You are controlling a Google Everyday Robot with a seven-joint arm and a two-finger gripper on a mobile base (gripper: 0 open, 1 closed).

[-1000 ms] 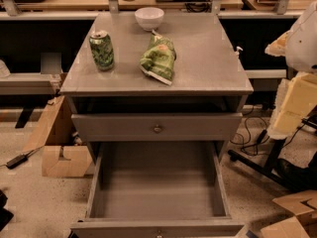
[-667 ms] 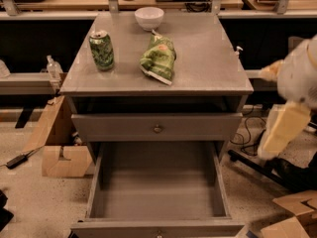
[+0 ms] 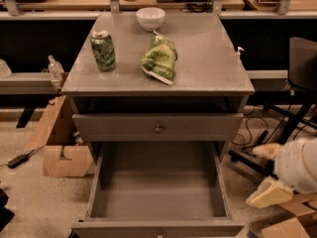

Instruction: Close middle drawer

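Note:
The middle drawer is pulled far out of the grey cabinet. It is a deep, empty box whose low front panel runs along the bottom edge, with a tiny knob at its centre. Above it is a drawer front with a larger knob. My gripper is at the lower right on a white and cream arm, right of the open drawer and not touching it.
On the cabinet top stand a green can, a green chip bag and a white bowl. A cardboard box sits on the floor at the left. A black chair and cables are at the right.
My arm has dropped from beside the cabinet's upper right to low at the right of the open drawer. The drawer has not moved.

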